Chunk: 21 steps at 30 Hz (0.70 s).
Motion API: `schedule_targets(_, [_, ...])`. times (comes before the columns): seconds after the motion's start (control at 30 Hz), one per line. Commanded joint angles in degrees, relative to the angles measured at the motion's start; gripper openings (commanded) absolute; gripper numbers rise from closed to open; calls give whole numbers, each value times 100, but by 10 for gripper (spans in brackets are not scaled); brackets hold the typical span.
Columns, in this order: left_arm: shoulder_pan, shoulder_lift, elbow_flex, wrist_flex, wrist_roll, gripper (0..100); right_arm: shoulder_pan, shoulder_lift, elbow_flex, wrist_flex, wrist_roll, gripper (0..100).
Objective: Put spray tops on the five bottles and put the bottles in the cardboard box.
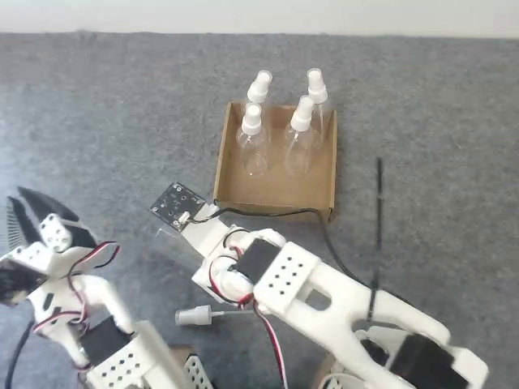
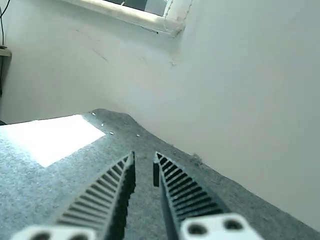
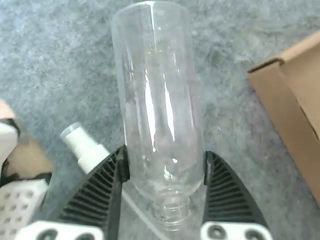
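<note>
Holds the one uncapped bottle [image 3: 157, 90] by its upper body in the right pincer [image 3: 164, 155], clamped on both sides, low over the surface [image 1: 97, 121] just outside a near corner of the cardboard box [image 1: 276, 193]; leaves the threaded neck bare, presumably for fitting. Finds the last spray top [image 1: 197, 316] loose on the surface close beside that pincer, not yet on. Counts four capped bottles [image 1: 253, 144] upright inside the box, with bare floor in front, seemingly room for a fifth. Shows the left pincer [image 2: 144, 161] raised well aside, parted by a narrow gap, gripping nothing
</note>
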Motion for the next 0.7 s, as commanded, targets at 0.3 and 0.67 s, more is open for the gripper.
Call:
schedule_targets(0.3, [703, -105, 154, -185, -343, 58, 637, -2264, -299, 1473, -70, 91])
schedule_targets(0.67, [738, -105, 189, -185, -510, 58, 2404, -3530, -308, 2308, -62, 91])
